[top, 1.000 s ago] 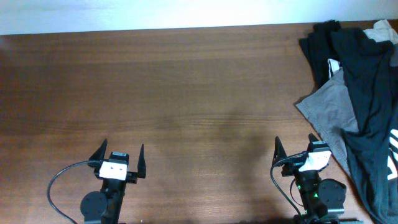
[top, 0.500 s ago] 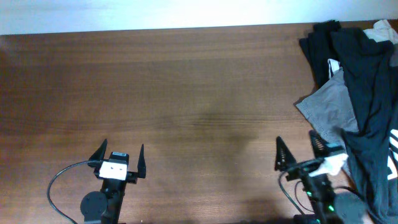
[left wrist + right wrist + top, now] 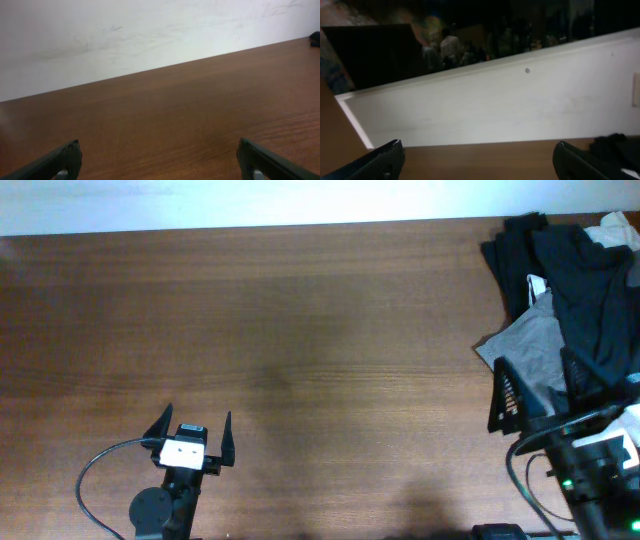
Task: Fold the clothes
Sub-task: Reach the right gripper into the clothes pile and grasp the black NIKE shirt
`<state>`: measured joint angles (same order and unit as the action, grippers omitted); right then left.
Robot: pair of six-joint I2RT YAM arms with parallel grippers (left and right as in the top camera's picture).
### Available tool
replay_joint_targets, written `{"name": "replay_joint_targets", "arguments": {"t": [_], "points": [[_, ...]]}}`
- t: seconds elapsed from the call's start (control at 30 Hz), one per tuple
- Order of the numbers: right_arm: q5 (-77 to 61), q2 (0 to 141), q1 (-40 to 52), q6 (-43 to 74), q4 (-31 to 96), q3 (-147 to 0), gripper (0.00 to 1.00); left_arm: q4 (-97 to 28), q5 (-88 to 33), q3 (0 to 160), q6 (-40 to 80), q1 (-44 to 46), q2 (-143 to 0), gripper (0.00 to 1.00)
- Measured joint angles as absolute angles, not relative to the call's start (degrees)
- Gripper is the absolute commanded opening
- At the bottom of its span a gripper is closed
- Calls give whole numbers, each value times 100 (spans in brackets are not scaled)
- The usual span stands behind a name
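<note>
Left gripper (image 3: 196, 420): parked at the near edge of the table (image 3: 300, 310), jaws spread wide, nothing between them; its wrist view shows only bare wood between the two fingers (image 3: 55, 160).
Cable (image 3: 95, 470): loops out beside the left arm's base.
Right gripper (image 3: 533, 365): jaws equally wide, holding nothing; it hangs over the near-left edge of the heap of garments, above the light grey garment (image 3: 525, 340).
Right wrist view: both fingers (image 3: 585, 162) frame a white wall (image 3: 495, 110), with dark fabric just showing low on the right.
The clothes (image 3: 590, 290): a very dark garment, heaped and unfolded at the table's far right, draped over the grey one and running off the right edge.
White cloth (image 3: 615, 225): peeks out at the far corner of the heap.
Change: a second ago the right gripper sat at the near edge like the left one; it has since swung right and away toward the heap. The left gripper and the garments lie as before.
</note>
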<state>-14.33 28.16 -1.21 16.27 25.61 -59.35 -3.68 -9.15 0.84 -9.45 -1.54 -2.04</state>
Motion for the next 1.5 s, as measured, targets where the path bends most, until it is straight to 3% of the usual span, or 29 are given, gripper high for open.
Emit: {"name": "replay_joint_targets", "arguments": {"t": [0.37,0.67,0.9,1.13,1.23,1.5], "points": [[-1000,3242,-117,1636,3037,-6143,99,-368,-915,84,-945,-154,-204,99],[416,4530,-117,2123,5009,-6969,99,-368,-915,84,-945,-154,-204,99],[1699,5878,-250,2228,5749,-7544,99,-368,-915,84,-945,-154,-204,99],[1723,6958,-1511,2231,5874,-7575,99,-368,-915,84,-945,-154,-204,99],[1466,7354,-2222,2209,5878,-7577,83,-368,-915,84,-945,-154,-204,99],[991,8241,-3339,2416,6053,-7577,75,-368,-915,84,-945,-154,-204,99]]}}
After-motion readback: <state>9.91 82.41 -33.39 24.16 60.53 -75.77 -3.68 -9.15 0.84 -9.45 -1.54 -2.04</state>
